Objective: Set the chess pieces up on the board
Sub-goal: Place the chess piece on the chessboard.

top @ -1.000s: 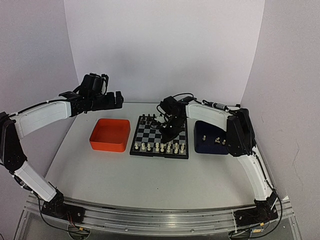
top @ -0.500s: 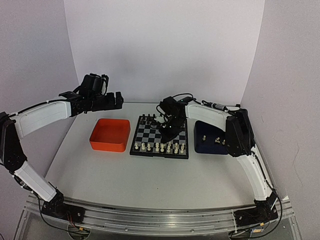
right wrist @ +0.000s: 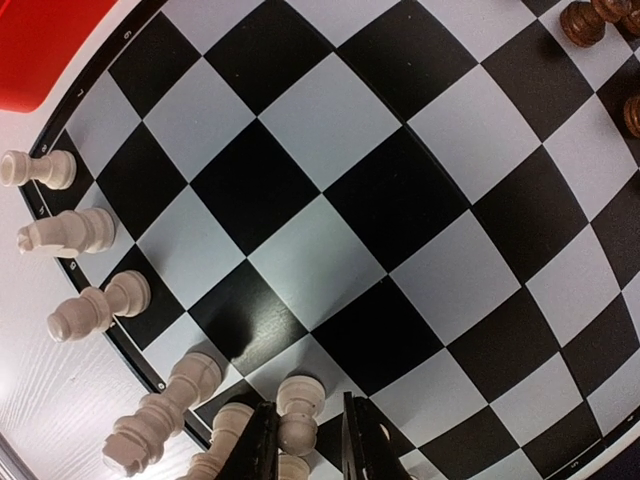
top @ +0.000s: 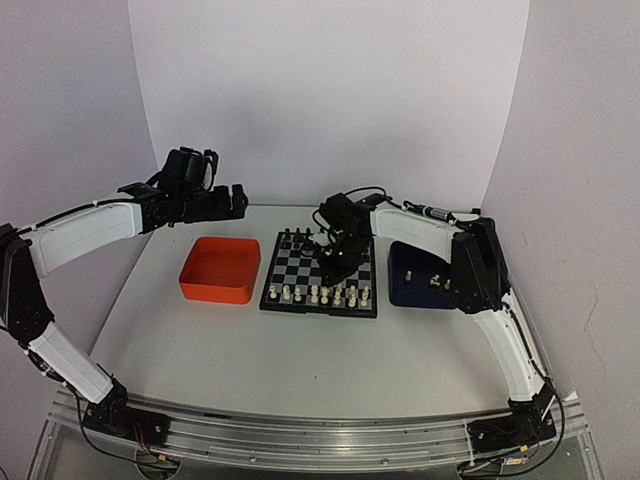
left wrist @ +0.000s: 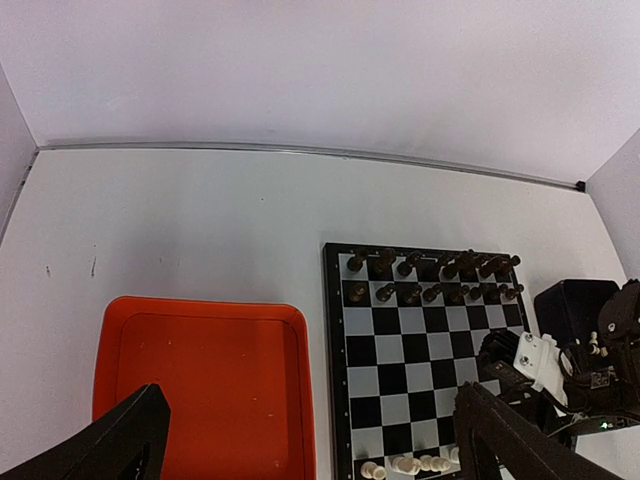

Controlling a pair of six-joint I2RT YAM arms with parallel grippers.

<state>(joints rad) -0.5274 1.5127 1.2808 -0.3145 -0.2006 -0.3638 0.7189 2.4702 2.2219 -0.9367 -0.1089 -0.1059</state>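
Worktop (top: 300,350), near side: a row of the chess pieces (top: 318,294), cream-white, stands along the near edge of the board (top: 300,262). Right gripper (right wrist: 306,425) is low over that edge. Its fingers (right wrist: 258,445) are narrowly apart on either side of a white pawn (right wrist: 298,400), which stands upright on its square just behind the edge row, and a sliver of board shows between the pawn and one finger. Judged: this is the let-go of a pawn placement. Spare white pieces (top: 437,280) lie in the dark blue tray (top: 410,262) right of the board, so the set-up is unfinished. Next move calls for a straight lift clear of the pawn and its close neighbours, then a reach to that tray. Far ranks hold the black pieces (left wrist: 430,270). Left gripper (top: 225,200) hovers high beyond the orange tray (top: 220,268), fingers wide, holding nothing.
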